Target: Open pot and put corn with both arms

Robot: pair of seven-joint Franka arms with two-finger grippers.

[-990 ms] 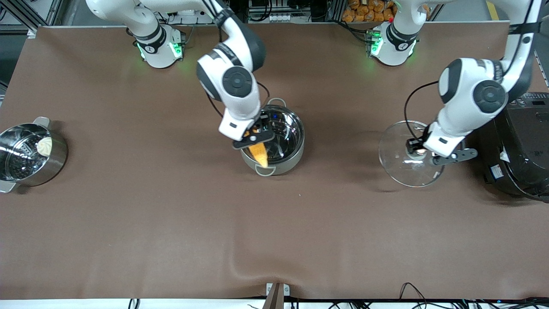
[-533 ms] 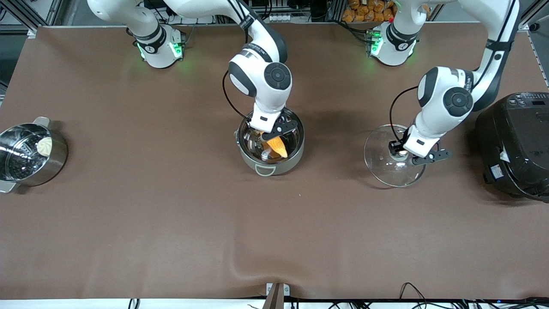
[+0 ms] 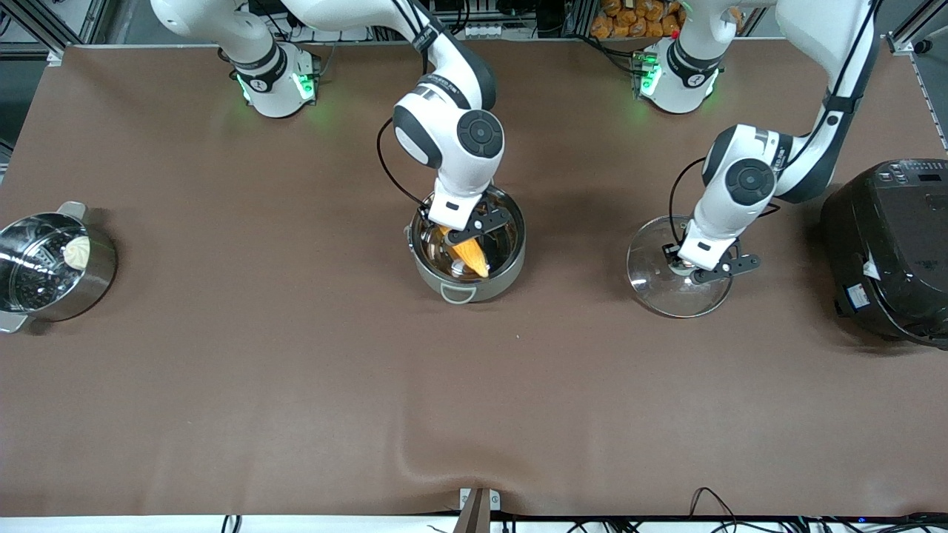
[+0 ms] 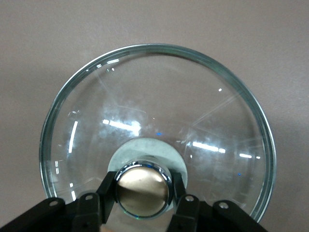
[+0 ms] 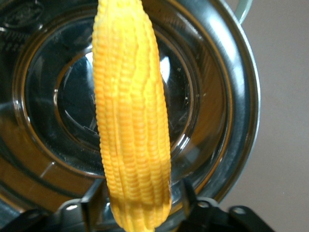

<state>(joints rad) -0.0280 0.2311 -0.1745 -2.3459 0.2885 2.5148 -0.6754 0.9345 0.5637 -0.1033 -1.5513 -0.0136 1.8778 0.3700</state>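
- My right gripper [image 3: 461,235] is opening around the thick end of the corn [image 3: 468,255], one finger on each side of the cob, as my right wrist view shows.
- It hangs over the open pot [image 3: 507,272], low inside its rim, with the corn [image 5: 131,116] slanting down across the shiny inside and its tapered tip pointing toward the pot's front-camera side.
- I cannot tell whether the corn's tip touches the pot's bottom [image 5: 72,104].
- The pot stands on the brown table [image 3: 296,370], roughly midway between my two bases, and one loop handle [image 3: 458,295] sticks out on the side nearest the front camera.
- My left gripper [image 3: 695,263] is closed on the chrome knob [image 4: 142,190] of the clear glass lid [image 3: 666,292], one finger [image 4: 107,189] pressed to each side of the knob.
- The lid [image 4: 159,121] is off the pot, beside it toward my left arm's end of the table, and low over the cloth; I cannot tell whether its rim rests on it.
- A black rice cooker [image 3: 892,244] stands near the lid, at the table's edge on my left arm's end.
- A steel steamer pot [image 3: 44,285] holding a whitish bun [image 3: 76,252] sits well apart, at my right arm's end of the table.
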